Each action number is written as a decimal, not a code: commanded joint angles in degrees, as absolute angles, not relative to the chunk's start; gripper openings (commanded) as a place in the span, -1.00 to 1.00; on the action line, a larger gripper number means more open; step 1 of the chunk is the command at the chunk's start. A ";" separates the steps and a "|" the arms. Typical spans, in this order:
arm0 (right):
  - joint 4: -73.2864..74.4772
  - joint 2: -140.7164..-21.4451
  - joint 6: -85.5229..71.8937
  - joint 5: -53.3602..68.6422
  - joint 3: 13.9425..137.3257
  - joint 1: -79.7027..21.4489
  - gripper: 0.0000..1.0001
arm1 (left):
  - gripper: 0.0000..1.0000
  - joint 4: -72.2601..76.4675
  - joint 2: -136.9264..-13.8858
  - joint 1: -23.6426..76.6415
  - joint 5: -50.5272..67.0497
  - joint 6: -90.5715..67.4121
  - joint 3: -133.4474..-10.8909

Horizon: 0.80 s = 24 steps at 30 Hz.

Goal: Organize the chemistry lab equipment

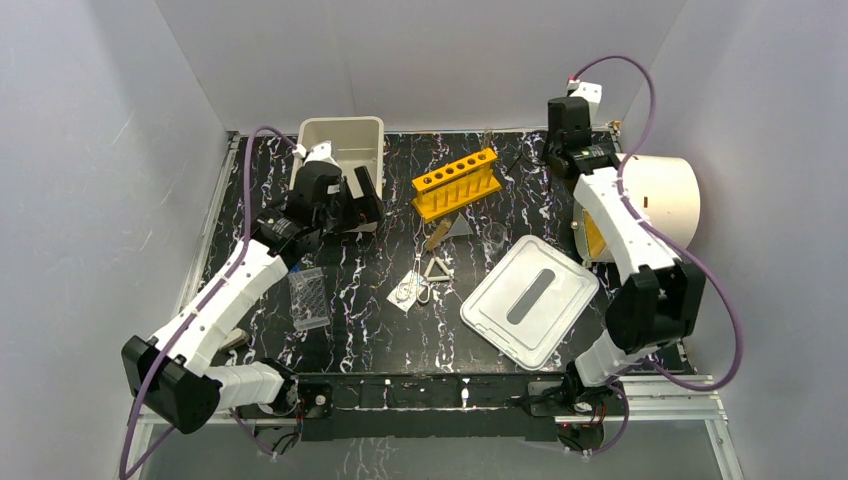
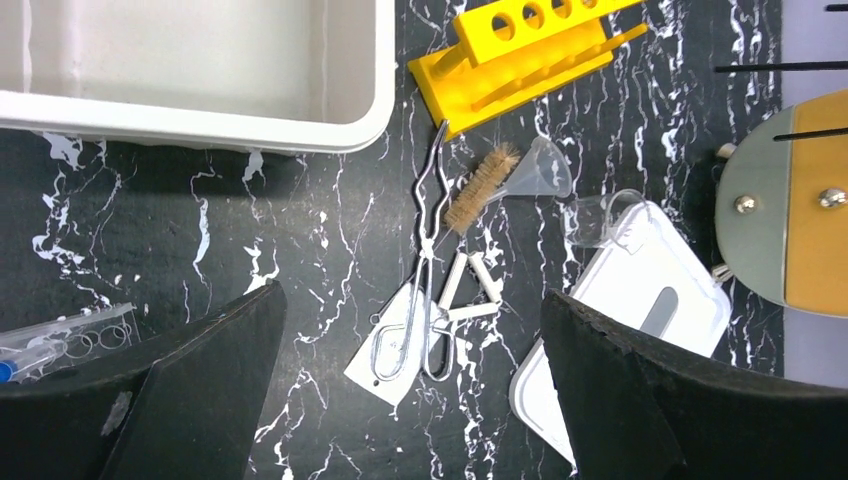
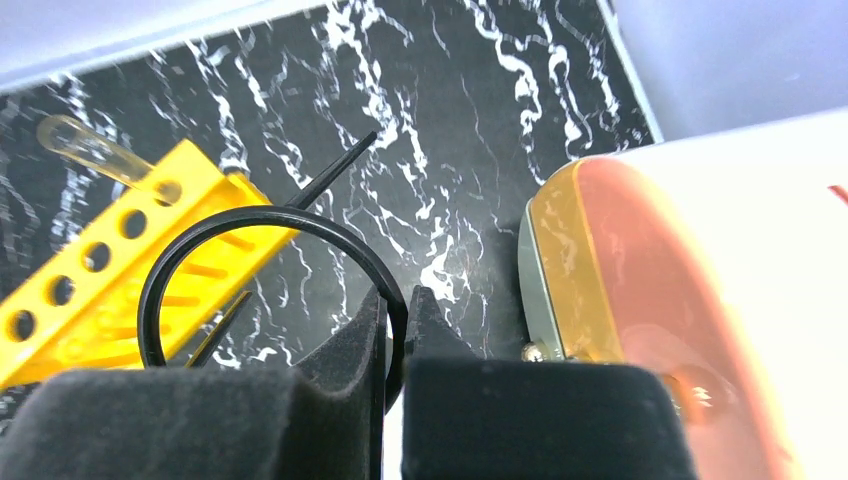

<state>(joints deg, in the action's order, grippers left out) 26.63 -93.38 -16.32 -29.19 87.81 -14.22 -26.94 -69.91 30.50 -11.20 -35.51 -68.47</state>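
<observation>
Up at 1 o'clock — pinching black wire ring stand [image 3: 270, 210] in right gripper [image 3: 397, 300], hoop toward 10 o'clock. Left gripper [image 2: 410, 330] wide.

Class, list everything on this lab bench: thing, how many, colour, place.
bin: 1, white, rear left
test-tube rack: 1, yellow, rear centre
wire ring: 1, black, gripped, rear right
tongs: 1, silver, centre, on white card
triangle: 1, white, beside tongs
brush: 1, tan, near rack
funnel: 1, clear, beside brush
lid: 1, white, front right
beaker: 1, clear, by lid's far corner
bag of small items: 1, clear, front left
drum: 1, white, yellow face, right edge
left fingers: 2, black, open, by bin
right fingers: 2, black, shut on wire ring
</observation>
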 commanded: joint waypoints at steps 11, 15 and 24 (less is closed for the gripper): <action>24.68 -84.39 -19.12 -26.70 105.43 -23.49 -1.00 | 0.97 -31.30 -75.55 13.90 -5.19 -38.99 -80.83; 21.77 -87.13 -19.36 -26.86 110.06 -31.77 -1.00 | 0.97 -32.80 -78.03 8.27 -3.09 -37.45 -82.86; 17.94 -102.01 -19.32 -25.26 120.11 -47.01 -1.00 | 0.81 -33.07 -79.56 1.68 -3.21 -39.34 -79.17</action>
